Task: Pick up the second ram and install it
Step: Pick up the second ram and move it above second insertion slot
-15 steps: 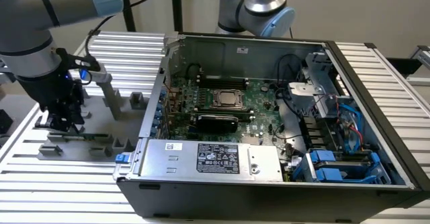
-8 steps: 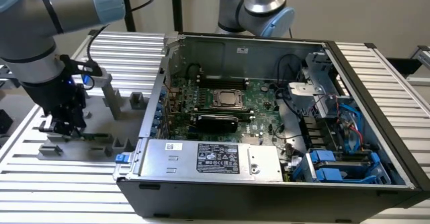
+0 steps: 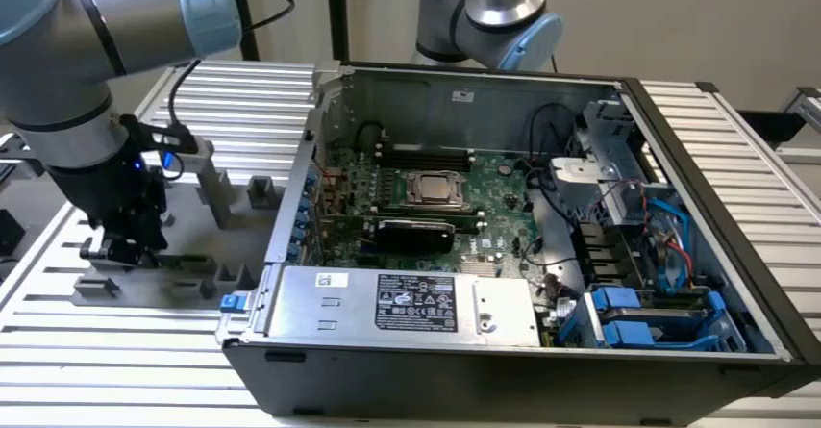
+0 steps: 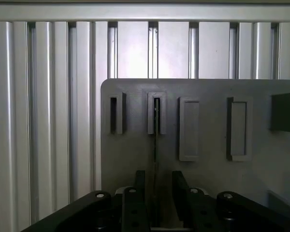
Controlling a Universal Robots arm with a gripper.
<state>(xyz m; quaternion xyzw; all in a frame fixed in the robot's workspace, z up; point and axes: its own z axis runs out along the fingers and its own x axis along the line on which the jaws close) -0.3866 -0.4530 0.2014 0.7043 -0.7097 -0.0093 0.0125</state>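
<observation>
The ram (image 4: 155, 145) is showing edge-on as a thin dark strip, standing upright in a slot of the grey holder (image 4: 130, 164). My gripper (image 4: 157, 183) is straddling it, fingers parted either side with gaps showing, at the exterior view's lower left, beside the case (image 3: 513, 380).

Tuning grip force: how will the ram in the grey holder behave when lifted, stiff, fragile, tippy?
Probably stiff: edge-on, the ram shows as a straight thin line, no sag. Likely light, being so slim against the grey holder. May tilt if pinched off-centre: it stands on a narrow edge in a slot, the gripper straddling it, gaps both sides.
</observation>
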